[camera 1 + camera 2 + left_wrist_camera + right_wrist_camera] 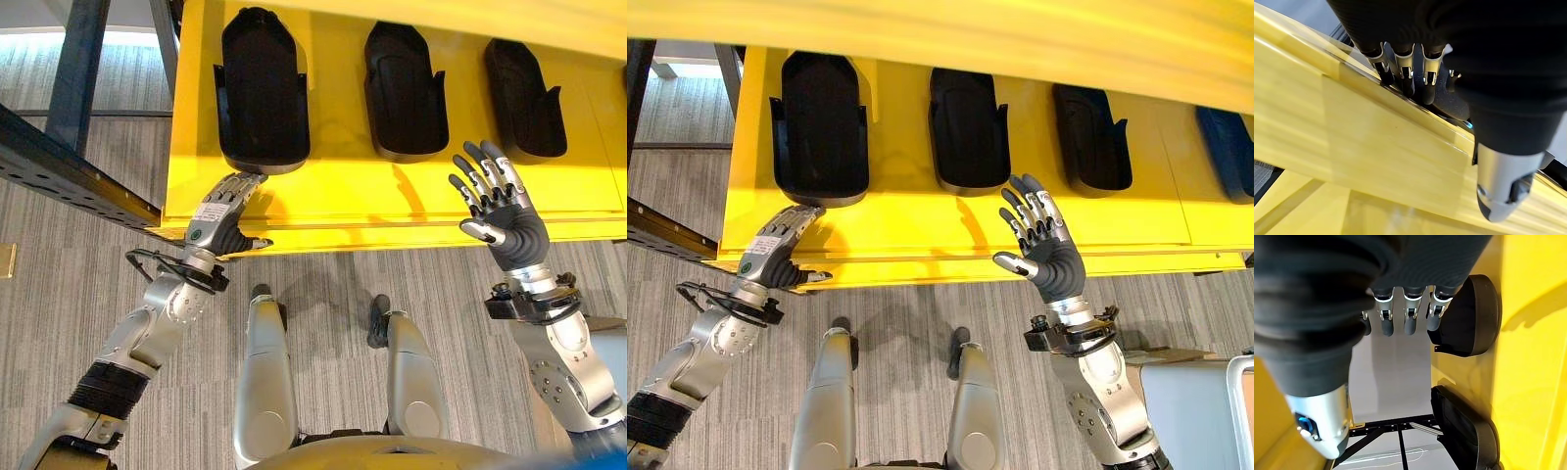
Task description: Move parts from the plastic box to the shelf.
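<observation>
Three black moulded parts lie side by side on the yellow shelf: a left part, a middle part and a right part. My left hand rests at the shelf's front edge with its fingers straight, their tips against the near end of the left part; its thumb lies along the shelf's front lip. My right hand hovers open and empty over the shelf's front, between the middle and right parts, fingers spread.
A blue part sits farther right on the shelf. A dark steel beam and post stand to the left. A pale box corner shows at the lower right. Grey carpet lies below.
</observation>
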You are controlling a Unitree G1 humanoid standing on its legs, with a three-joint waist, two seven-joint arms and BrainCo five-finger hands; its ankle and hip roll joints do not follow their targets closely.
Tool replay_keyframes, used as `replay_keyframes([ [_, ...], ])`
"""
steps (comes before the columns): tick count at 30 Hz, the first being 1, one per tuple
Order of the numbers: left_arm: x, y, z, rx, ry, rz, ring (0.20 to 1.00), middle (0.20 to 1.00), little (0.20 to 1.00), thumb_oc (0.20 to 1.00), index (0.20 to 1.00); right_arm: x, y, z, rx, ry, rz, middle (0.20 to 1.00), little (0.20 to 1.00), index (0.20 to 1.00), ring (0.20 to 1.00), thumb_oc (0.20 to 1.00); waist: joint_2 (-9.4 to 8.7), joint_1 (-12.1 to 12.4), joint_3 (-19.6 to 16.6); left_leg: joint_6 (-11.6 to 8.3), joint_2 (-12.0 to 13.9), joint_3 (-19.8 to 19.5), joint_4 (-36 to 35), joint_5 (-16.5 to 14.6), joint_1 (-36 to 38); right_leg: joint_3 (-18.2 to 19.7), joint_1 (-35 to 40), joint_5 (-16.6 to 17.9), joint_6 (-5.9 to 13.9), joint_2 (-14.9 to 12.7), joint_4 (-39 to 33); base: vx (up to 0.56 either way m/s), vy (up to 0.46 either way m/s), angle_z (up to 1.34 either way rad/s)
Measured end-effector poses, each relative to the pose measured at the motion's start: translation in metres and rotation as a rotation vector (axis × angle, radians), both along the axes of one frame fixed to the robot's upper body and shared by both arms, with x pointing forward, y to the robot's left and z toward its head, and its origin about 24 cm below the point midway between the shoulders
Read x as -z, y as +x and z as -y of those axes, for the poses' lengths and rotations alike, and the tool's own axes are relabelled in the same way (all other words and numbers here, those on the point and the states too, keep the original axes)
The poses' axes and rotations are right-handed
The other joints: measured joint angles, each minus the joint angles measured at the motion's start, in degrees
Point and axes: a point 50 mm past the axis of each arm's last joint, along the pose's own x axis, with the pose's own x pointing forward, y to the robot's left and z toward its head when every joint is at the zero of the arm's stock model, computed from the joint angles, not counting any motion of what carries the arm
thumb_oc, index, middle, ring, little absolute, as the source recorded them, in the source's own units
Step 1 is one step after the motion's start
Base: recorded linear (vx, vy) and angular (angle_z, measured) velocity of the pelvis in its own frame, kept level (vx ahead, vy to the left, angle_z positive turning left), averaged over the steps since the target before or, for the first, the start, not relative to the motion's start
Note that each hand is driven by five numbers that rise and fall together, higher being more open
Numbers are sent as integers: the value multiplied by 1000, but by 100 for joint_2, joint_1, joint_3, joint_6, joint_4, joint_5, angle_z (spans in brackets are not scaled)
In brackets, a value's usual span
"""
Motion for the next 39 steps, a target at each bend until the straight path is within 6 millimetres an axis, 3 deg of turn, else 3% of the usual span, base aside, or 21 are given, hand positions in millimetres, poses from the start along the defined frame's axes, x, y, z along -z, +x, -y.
replay_keyframes([
  [12, 7, 2, 3, -20, -45, 5, 1000, 1000, 1000, 1000, 1000, 0, 0, 0, 10, 10, -3, 1000, 1000, 1000, 1000, 1000, -1, -48, -102, 89, 10, 122, 63, -59, -13, 63, -6, 4, 6, -4, -103, 4, 8, -3],
  [39, 2, 9, 1, -59, -63, 46, 1000, 1000, 1000, 1000, 1000, 0, 0, 0, 16, 14, -6, 1000, 1000, 1000, 1000, 1000, 3, -154, -108, 92, 33, 129, 78, -59, -103, 66, -104, 8, 3, 12, -97, 1, 0, 0],
])
